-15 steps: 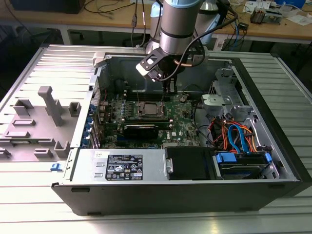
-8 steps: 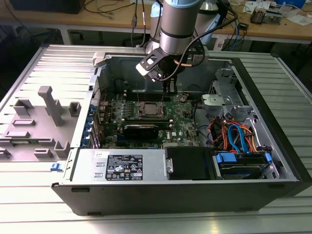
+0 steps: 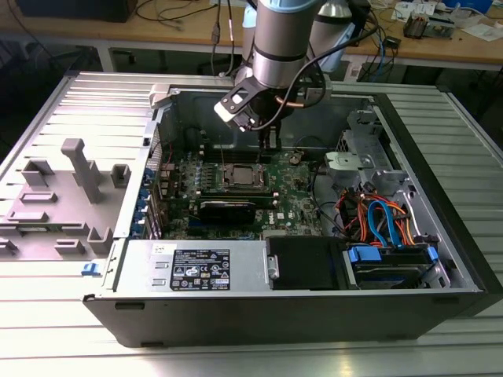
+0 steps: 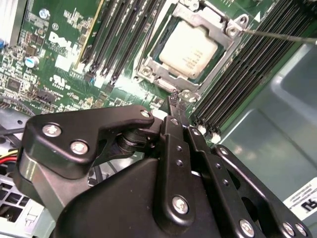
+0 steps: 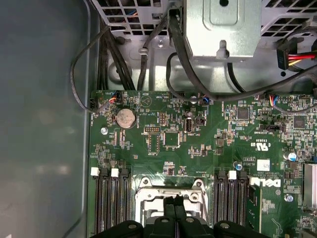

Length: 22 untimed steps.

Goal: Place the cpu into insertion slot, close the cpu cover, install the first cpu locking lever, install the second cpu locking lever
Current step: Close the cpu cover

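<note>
Cpu (image 4: 188, 47) seated in insertion slot (image 4: 147, 71), cpu cover (image 4: 225, 42) apparently down over it. My gripper (image 4: 174, 101) hangs just beside the rim, fingers pressed together. Chip light, stiff, fragile: grip edges only.

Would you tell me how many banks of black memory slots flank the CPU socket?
2: one bank and another on opposite sides of the insertion slot, in the first wrist view; none seems hidden.

White logo (image 5: 270, 183) on motherboard (image 5: 208, 135) (sticker (image 3: 192, 269) too)
</note>
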{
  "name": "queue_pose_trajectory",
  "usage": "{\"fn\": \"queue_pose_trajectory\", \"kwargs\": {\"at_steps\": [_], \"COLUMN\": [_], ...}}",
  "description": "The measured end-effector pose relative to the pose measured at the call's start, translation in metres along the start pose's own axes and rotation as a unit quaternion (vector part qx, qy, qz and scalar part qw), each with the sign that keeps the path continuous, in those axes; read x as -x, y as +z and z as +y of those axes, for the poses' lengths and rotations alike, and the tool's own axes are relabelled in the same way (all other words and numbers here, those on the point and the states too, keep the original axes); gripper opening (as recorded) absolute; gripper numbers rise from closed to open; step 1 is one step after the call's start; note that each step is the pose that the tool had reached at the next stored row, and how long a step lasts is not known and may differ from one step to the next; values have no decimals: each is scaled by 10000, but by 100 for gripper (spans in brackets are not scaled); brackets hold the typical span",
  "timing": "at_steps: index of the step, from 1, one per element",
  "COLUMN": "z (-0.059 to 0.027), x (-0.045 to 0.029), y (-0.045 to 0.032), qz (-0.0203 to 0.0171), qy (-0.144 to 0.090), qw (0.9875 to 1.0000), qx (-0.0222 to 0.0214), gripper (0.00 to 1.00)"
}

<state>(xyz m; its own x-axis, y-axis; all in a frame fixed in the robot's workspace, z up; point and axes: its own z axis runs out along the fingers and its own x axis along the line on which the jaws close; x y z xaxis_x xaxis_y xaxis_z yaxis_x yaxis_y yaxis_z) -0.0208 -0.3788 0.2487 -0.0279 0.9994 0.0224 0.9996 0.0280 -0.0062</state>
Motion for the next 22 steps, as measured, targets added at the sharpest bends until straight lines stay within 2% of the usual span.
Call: {"fn": "queue_pose_trajectory", "kwargs": {"at_steps": [6, 7, 8, 10, 11, 15, 17, 22], "z": [-55, -91, -145, -427, -464, -540, -596, -623], "x": [7, 42, 57, 51, 51, 47, 45, 40], "y": [3, 13, 52, 148, 162, 213, 264, 374], "qz": [0, 0, 0, 0, -1, 0, -1, -1], "qy": [-2, -4, -6, -108, -126, -163, -186, -272], "qw": [10000, 10000, 10000, 9999, 9999, 9999, 9998, 9996], "qx": [0, 0, 0, -2, -3, -3, -4, -6], "gripper": [11, 11, 11, 11, 11, 11, 11, 11]}}
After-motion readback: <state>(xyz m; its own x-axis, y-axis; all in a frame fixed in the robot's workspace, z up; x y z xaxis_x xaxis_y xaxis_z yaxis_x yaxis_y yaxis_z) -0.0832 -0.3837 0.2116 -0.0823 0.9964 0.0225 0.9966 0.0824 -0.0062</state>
